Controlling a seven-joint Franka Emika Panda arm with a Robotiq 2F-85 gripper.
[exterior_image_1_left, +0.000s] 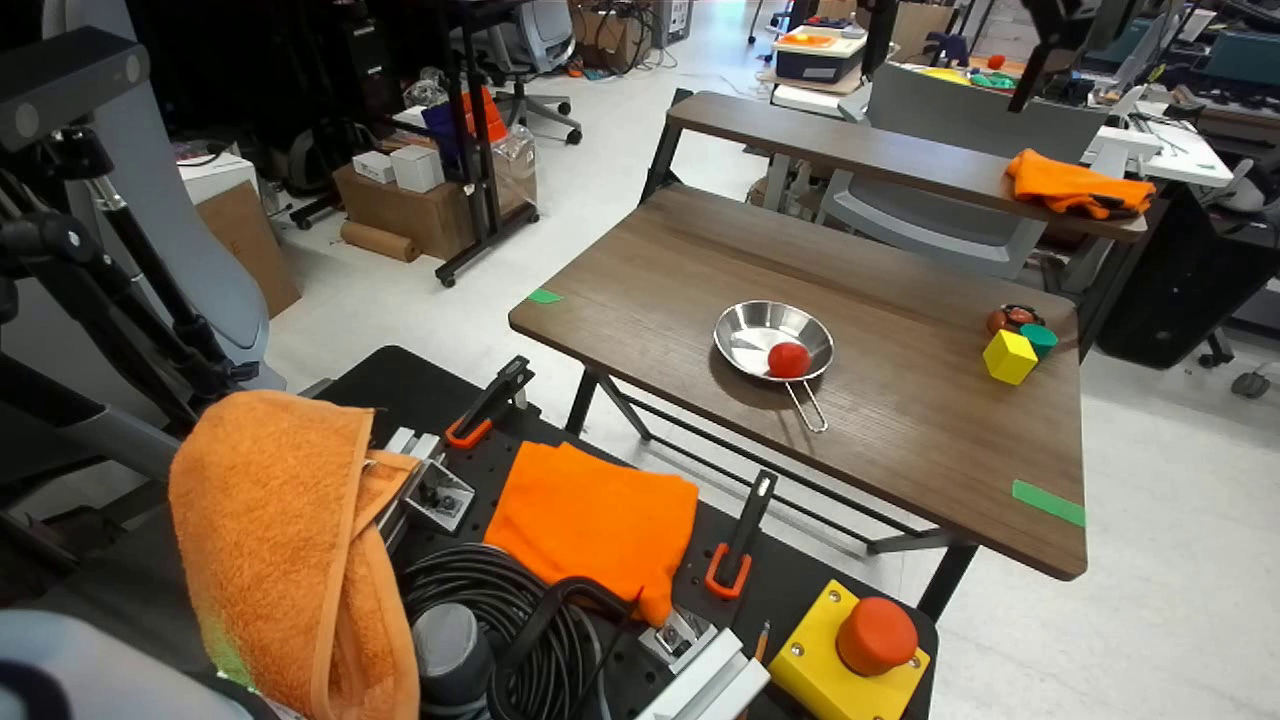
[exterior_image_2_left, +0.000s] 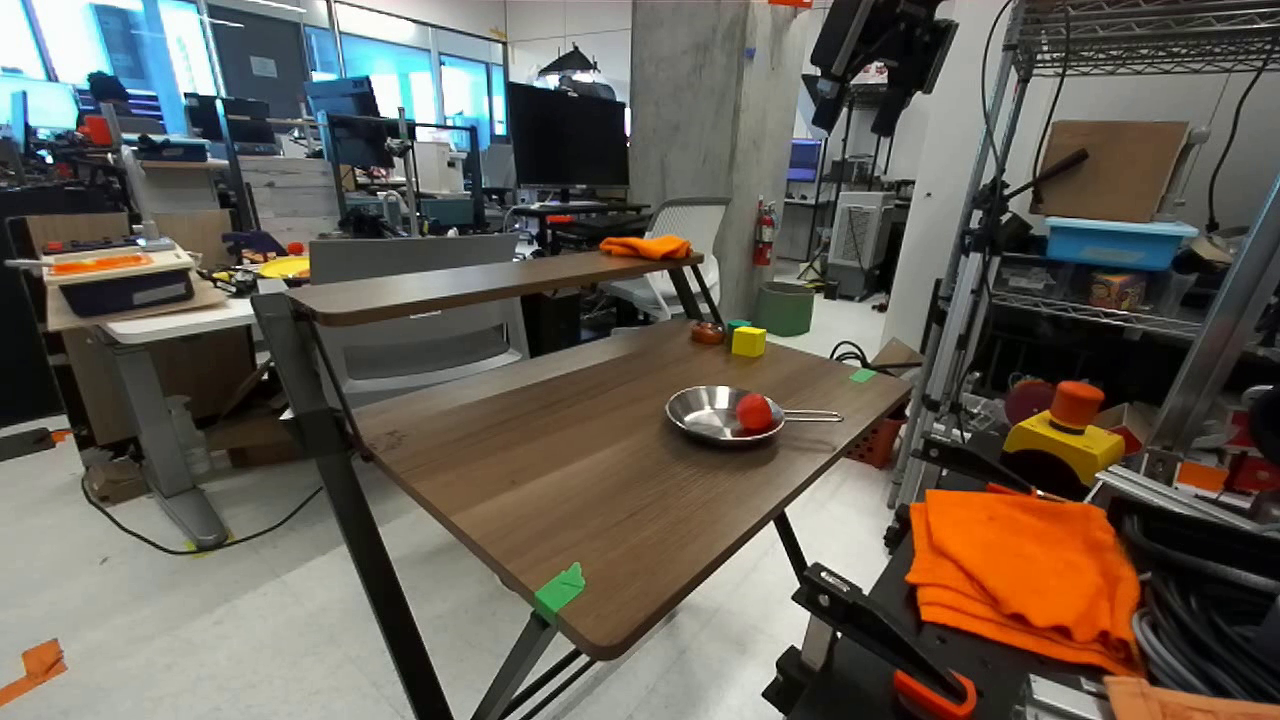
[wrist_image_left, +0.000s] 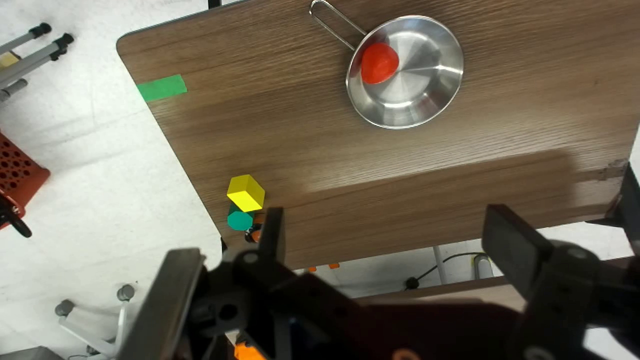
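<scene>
Hand (wrist_image_left: 386, 220) hangs high above the bench (wrist_image_left: 310, 125), its fingers (wrist_image_left: 272, 235) spread wide apart. Pan (wrist_image_left: 420, 92) lies flat on the bench, below the hand and well apart from it — in the wrist view, past the fingers and across from the gap between them. Red ball (wrist_image_left: 380, 63) rests inside the pan, against the wall near where the wire handle (wrist_image_left: 332, 31) joins. In both exterior views the handle points towards the bench's long edge, the one beside a black cart (exterior_image_1_left: 390, 375).

Yellow block (wrist_image_left: 245, 193) and green block (wrist_image_left: 240, 220) sit close together near one end of the bench, a small orange-brown thing (exterior_image_2_left: 707, 334) just beside them. Whether these three touch, cannot tell — from the wrist, a finger partly covers the orange-brown one. All lie below the hand, well apart from it.

Strip of green tape (wrist_image_left: 161, 88) at the same end. Raised shelf (exterior_image_1_left: 860, 140) along the back carries a crumpled orange cloth (exterior_image_1_left: 1080, 183). On the cart: folded orange towel (exterior_image_1_left: 595, 515), coil of black cable (exterior_image_1_left: 450, 565), clamps (exterior_image_1_left: 748, 525) at its edge, red button (exterior_image_1_left: 877, 632) on a yellow box (exterior_image_1_left: 812, 660).
</scene>
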